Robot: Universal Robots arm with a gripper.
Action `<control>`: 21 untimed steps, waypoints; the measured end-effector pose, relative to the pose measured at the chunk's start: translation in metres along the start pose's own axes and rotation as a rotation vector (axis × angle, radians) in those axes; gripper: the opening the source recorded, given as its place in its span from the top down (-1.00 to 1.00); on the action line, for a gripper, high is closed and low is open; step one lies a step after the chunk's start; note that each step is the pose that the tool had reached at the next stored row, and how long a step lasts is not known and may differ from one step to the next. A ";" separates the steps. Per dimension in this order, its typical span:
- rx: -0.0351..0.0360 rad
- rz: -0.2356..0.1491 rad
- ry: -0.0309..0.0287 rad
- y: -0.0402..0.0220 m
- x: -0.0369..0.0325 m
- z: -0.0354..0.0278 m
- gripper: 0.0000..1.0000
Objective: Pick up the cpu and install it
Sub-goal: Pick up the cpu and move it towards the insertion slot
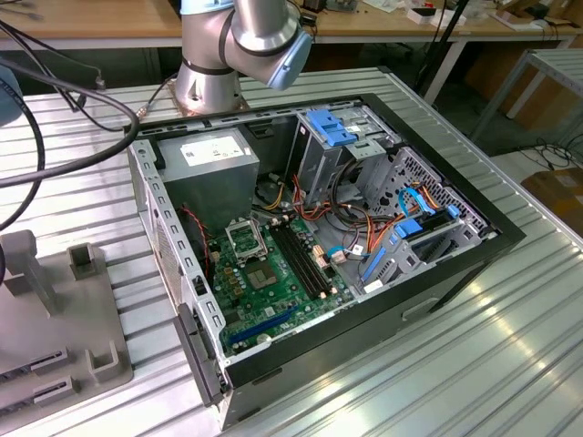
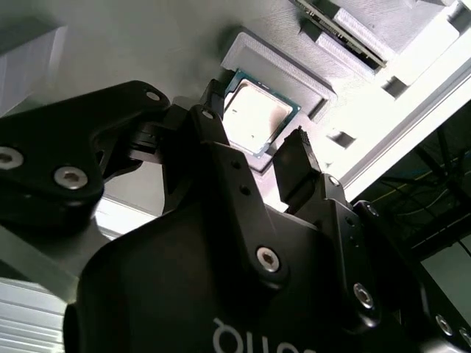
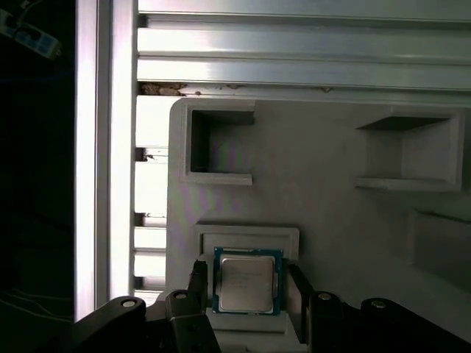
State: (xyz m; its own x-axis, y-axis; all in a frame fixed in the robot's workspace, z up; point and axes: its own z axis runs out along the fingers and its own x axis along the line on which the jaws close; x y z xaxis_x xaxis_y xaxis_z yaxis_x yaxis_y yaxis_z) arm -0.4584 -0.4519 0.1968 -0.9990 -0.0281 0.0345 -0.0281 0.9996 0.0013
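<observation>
I'm working in what looks like a robotics lab or electronics workshop. Upper left of the exterior view, my arm's base (image 1: 208,77) stands on a ribbed aluminium table (image 1: 492,364). An opened computer case (image 1: 437,282) sits mid-frame, wooden workbenches (image 1: 91,23) line the top edge, and a cardboard box (image 1: 557,196) is at the right edge.

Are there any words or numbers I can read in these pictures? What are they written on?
Nothing reads clearly.
White label on the power supply: print too small to read.
Top of the cpu: marks too faint to read.
Black body of the open pincer: white letters, cut off at the picture's edge.
</observation>
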 end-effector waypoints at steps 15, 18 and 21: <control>0.0036 0.006 0.0004 0.0000 -0.0002 0.0068 -0.08; 0.0036 0.006 0.0003 0.0000 -0.0002 0.0069 -0.08; 0.0035 0.006 0.0003 0.0000 -0.0002 0.0070 -0.08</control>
State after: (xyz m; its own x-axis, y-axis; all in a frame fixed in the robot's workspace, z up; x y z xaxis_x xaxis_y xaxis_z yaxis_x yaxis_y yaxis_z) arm -0.4585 -0.4519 0.1898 -0.9992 -0.0218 0.0348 -0.0219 0.9998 -0.0024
